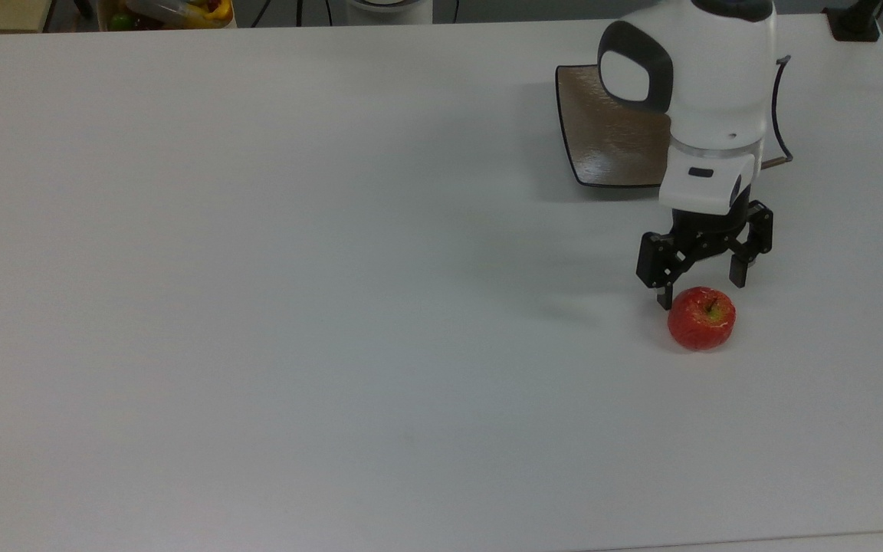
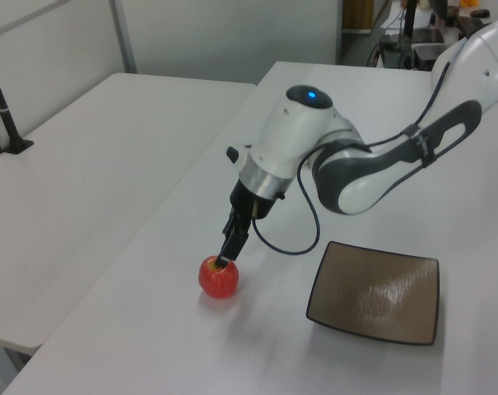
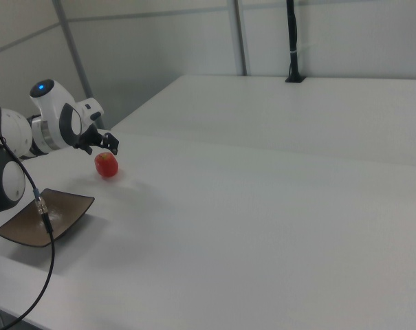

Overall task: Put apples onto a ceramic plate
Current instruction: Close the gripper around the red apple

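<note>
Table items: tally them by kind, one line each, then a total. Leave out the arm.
Apple: 1
Ceramic plate: 1
Total: 2

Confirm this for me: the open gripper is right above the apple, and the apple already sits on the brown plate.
Not quite. The apple sits on the white table, apart from the brown plate, as the top view shows. The rest holds: the open gripper is right above it.
</note>
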`<state>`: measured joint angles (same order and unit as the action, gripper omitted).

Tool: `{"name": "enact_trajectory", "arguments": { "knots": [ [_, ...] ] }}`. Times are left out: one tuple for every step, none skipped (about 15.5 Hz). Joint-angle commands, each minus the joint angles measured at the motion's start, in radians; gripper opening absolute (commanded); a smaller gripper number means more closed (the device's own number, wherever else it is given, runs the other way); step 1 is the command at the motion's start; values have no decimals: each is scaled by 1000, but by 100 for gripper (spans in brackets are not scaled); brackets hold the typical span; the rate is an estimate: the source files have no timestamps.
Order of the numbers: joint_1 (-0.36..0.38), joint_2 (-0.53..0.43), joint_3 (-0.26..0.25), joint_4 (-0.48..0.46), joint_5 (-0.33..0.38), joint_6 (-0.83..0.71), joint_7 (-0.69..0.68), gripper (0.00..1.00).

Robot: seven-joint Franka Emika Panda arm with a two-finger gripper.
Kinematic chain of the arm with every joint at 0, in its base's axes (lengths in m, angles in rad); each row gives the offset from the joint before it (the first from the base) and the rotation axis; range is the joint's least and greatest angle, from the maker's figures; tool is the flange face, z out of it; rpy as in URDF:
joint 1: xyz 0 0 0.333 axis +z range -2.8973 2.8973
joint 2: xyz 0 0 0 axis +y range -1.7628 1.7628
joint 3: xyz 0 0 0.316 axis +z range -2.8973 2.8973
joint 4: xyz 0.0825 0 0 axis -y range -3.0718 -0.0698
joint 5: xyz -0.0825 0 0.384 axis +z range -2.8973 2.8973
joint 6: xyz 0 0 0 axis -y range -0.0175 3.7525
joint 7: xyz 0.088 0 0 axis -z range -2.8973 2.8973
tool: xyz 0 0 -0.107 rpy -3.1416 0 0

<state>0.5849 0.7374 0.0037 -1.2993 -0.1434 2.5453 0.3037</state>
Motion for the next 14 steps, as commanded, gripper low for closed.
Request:
{"name": "enact_trajectory", "arguments": {
  "knots": [
    [10, 48, -5, 34, -27, 61, 32, 100],
    [19, 59, -5, 32, -28, 79, 32, 100],
    [27, 65, -7, 34, -30, 92, 32, 100],
    [29, 72, -7, 32, -31, 99, 32, 100],
    [30, 88, -7, 34, -38, 104, 34, 100],
    [30, 92, -7, 34, -51, 116, 34, 100],
    [29, 99, -7, 34, -70, 127, 34, 100],
    [30, 105, -8, 34, -82, 128, 34, 100],
    [29, 106, -8, 37, -109, 130, 46, 100],
    [29, 108, -7, 41, -132, 130, 63, 100],
    [27, 112, -7, 43, -154, 132, 80, 100],
    [27, 123, -7, 45, -174, 136, 97, 100],
    [29, 126, -7, 43, -191, 147, 113, 96],
    [27, 128, -7, 45, -203, 151, 129, 91]
  ]
}}
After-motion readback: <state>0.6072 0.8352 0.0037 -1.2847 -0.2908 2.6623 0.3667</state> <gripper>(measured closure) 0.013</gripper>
